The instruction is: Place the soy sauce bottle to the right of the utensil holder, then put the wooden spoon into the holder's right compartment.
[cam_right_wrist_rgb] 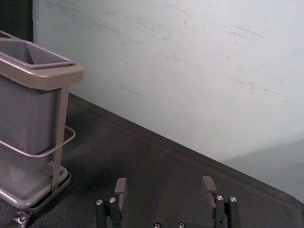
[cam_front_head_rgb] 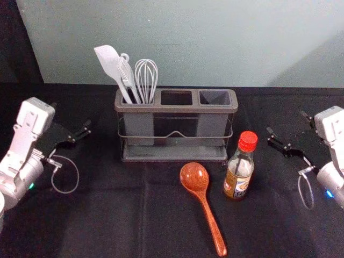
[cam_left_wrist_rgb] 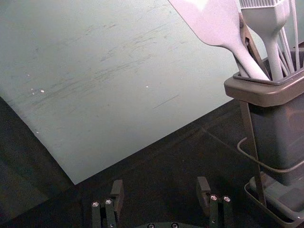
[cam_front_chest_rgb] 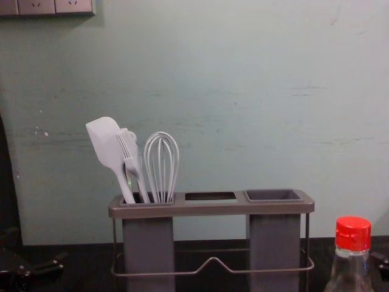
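The utensil holder stands mid-table; its right compartment holds nothing. Just in front of its right end, the red-capped soy sauce bottle is upright; its cap shows at lower right in the chest view. Left of the bottle lies the wooden spoon, bowl toward the holder, handle toward the near edge. My left gripper is left of the holder, open and empty, as the left wrist view confirms at the gripper. Open and empty too, my right gripper is right of holder and bottle; the right wrist view includes the gripper.
A white spatula, a brush and a whisk rise from the holder's left compartment. Behind the dark-clothed table stands a pale wall. Wall sockets show at the chest view's upper left.
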Motion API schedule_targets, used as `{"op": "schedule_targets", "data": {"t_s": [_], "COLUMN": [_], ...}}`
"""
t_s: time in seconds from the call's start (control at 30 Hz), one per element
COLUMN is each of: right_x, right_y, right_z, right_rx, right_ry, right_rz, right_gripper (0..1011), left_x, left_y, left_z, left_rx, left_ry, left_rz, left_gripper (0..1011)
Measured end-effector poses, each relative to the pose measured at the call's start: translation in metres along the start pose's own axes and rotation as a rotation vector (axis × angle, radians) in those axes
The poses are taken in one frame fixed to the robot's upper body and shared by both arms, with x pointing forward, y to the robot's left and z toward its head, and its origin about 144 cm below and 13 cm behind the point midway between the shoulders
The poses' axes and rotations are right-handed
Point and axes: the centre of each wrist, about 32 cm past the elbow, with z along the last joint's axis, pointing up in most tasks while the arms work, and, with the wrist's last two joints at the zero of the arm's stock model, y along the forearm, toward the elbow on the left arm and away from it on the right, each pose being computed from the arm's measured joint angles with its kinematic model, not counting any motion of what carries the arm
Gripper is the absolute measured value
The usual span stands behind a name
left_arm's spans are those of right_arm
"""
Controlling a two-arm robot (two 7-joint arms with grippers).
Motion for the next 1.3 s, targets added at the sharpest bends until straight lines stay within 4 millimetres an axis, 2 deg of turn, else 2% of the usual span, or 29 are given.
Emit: {"op": "schedule_targets", "data": {"t_s": [1.3], "right_x": [0.0002], "right_y": [-0.0013], "right_z": [0.0008], "right_rx": [0.003], "right_ry": [-0.002], "right_rz": [0.000], "right_gripper": [1003], "left_x": [0.0000], "left_y": [0.0000], "left_z": [0.0000], "left_rx": [0.000], "left_ry": [0.000], "left_rz": [0.000], "left_gripper": [1005]}}
